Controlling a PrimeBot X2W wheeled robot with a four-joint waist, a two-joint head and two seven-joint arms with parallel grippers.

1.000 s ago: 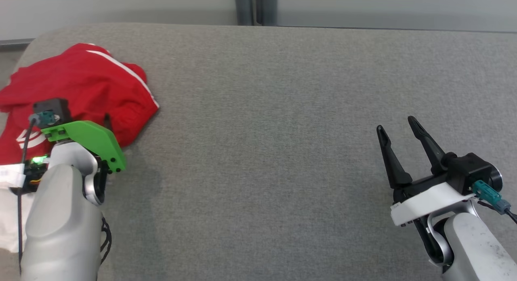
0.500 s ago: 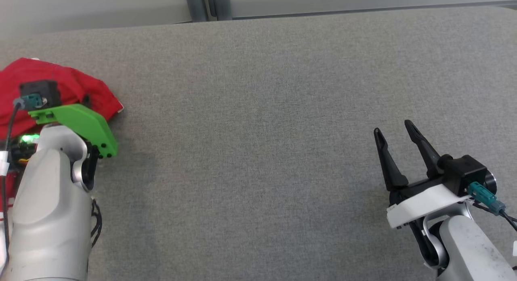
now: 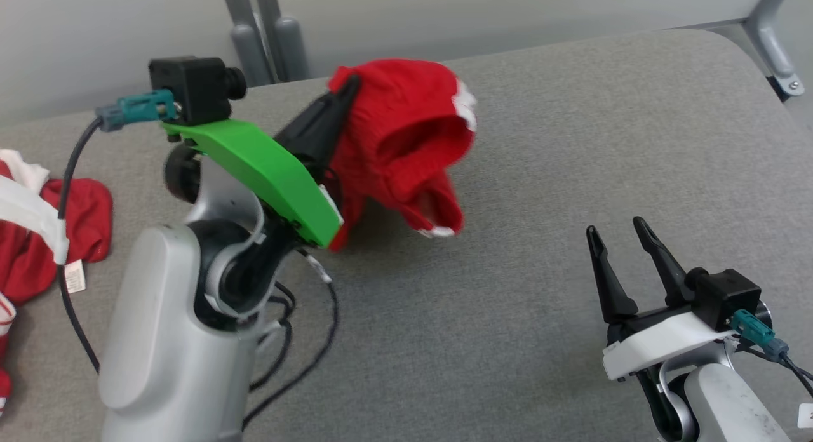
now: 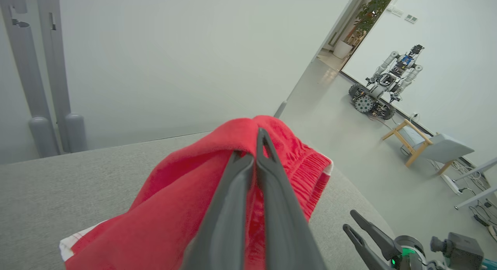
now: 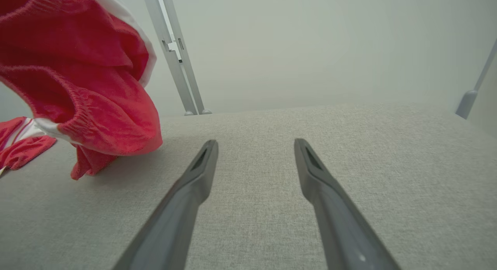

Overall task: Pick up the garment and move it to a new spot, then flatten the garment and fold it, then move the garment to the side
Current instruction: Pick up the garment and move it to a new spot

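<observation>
The left pincer (image 4: 250, 147) is clamped tight on a bunched fold of the red garment (image 3: 406, 137), which hangs above the grey bench (image 3: 571, 143) near its far edge. The right pincer (image 3: 615, 226) stands wide with its 2 fingers holding nothing, well apart from the garment. More red clothing (image 3: 38, 239) lies at the bench's left.

Two grippers are counted, the left gripper (image 3: 348, 86) and the right gripper (image 3: 615, 226), each with two dark fingers (image 5: 194, 192). Two lots of red cloth are seen: one garment (image 3: 406, 143) pinched in the left gripper and one heap (image 3: 38, 239) well off to that gripper's outer side; whether the heap is one piece or more cannot be told. One grey padded surface (image 3: 540, 175) is counted beneath both grippers. Two upright posts (image 3: 289, 48) are seen beyond the left gripper, and one slanted leg (image 3: 765, 32) beyond the right gripper. One other robot (image 4: 382, 87), one chair (image 4: 438, 147) and one potted plant (image 4: 369, 12) are counted far ahead of the left gripper.
</observation>
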